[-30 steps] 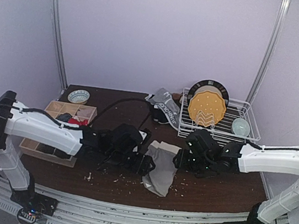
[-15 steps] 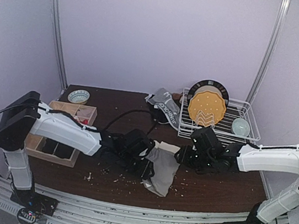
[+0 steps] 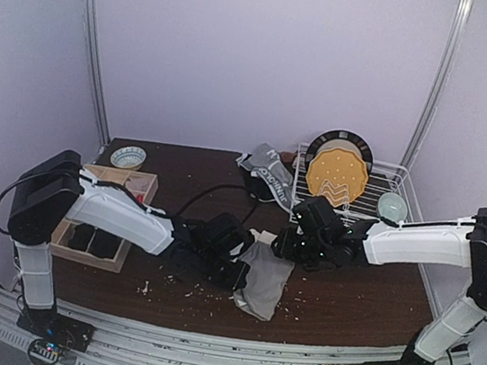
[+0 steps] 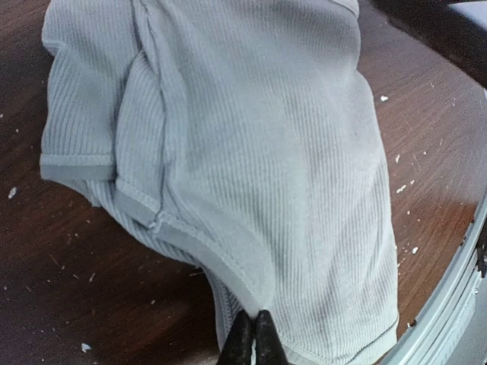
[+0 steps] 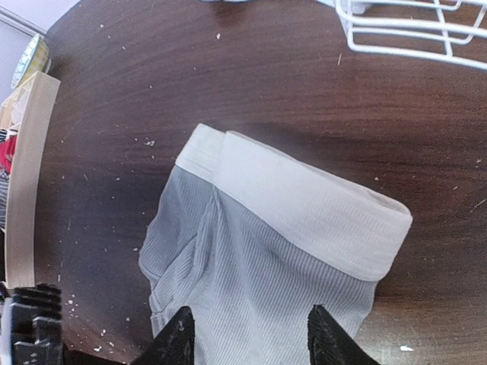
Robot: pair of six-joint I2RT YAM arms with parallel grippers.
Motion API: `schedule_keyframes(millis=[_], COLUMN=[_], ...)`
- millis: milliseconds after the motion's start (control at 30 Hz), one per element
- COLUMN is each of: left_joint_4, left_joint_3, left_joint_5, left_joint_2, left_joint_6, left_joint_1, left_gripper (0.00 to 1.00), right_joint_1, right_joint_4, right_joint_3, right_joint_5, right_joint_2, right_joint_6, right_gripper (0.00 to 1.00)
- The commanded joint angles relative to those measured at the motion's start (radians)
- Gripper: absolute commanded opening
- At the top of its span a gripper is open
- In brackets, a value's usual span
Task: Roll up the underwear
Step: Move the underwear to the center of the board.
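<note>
A plain grey underwear with a white waistband lies crumpled on the dark table, mid-front. In the left wrist view my left gripper is shut on a fold of its leg hem, and the ribbed cloth spreads away from the jaws. My right gripper is open above the cloth just below the waistband, one finger near each side. Whether those fingers touch the cloth I cannot tell. More underwear, grey with a lettered waistband, is heaped at the back of the table.
A white wire dish rack at the back right holds a yellow plate and a small bowl. A wooden compartment box and a small bowl sit at the left. Crumbs litter the table near its front edge.
My left gripper slid right to the underwear's edge and closed on its hem. My right arm moved left and back over the waistband end, its jaws narrowing a little.
</note>
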Motion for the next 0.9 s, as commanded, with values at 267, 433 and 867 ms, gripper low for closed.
schedule_keyframes(millis=[267, 433, 867], left_joint_4=[0.155, 0.15, 0.138], left_joint_3=[-0.182, -0.264, -0.327], left_joint_5=[0.053, 0.012, -0.014], left_joint_2=[-0.074, -0.153, -0.234], left_joint_6=[-0.025, -0.046, -0.028], left_joint_1=[-0.088, -0.139, -0.14], left_gripper=[0.0, 0.0, 0.0], right_joint_1=[0.083, 0.164, 0.185], right_joint_4=[0.015, -0.017, -0.235], right_joint_3=[-0.171, -0.262, 0.102], right_joint_5=[0.023, 0.074, 0.146], right_joint_2=[0.036, -0.089, -0.03], right_joint_6=[0.064, 0.118, 0.023], right_gripper=[0.34, 0.34, 0.45])
